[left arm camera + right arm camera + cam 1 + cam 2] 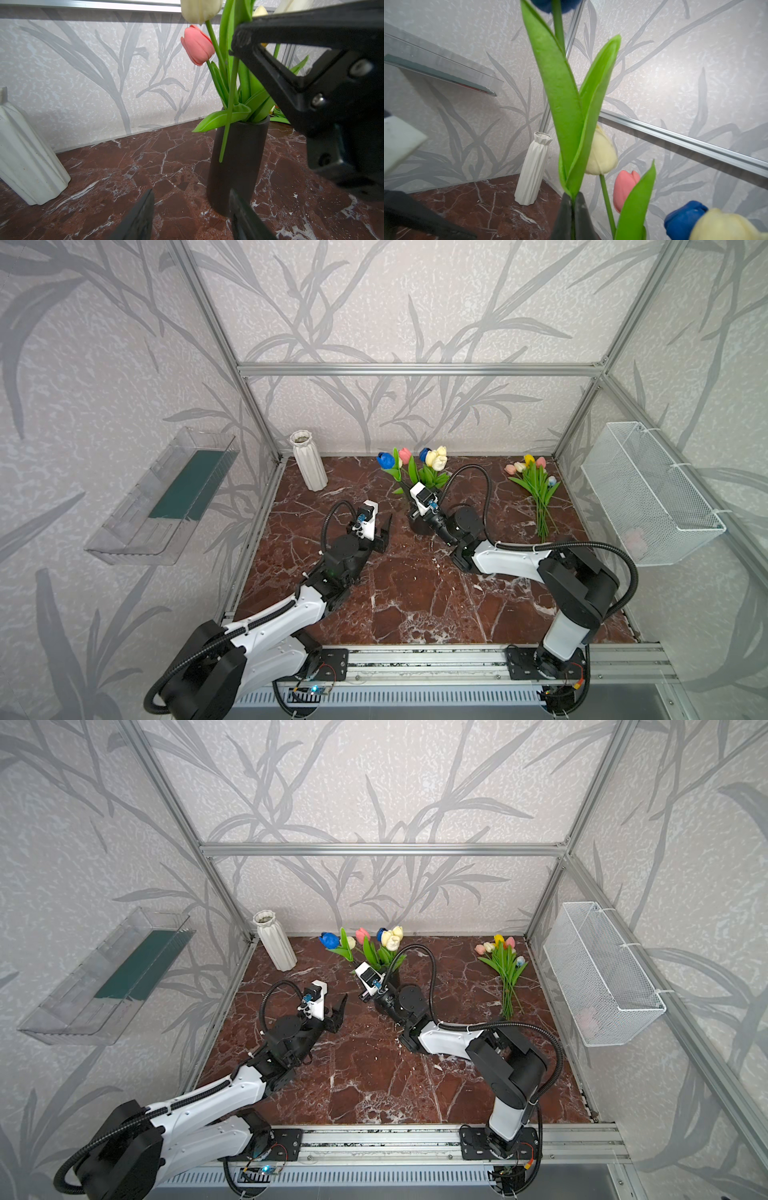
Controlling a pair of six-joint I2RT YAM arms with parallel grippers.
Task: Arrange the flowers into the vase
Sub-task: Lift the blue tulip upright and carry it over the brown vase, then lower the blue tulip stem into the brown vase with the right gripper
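On the left, a white ribbed vase stands in the back corner of the table with no stems in it. Next comes the left tool, jaws apart and holding nothing, raised well above the table, in front and to the left of the dark vase. That vase, mid-table, already carries several tulips: pink, cream and blue.

The right tool is clamped on the stem of a blue tulip. The left wrist view shows that stem's end hanging down outside the vase wall, not in the mouth, so I'd call this flower only half placed.

Further right a bunch of tulips lies flat on the table, untouched and well apart from the dark vase. I'd judge the job roughly halfway: this stem to seat, then that bunch.
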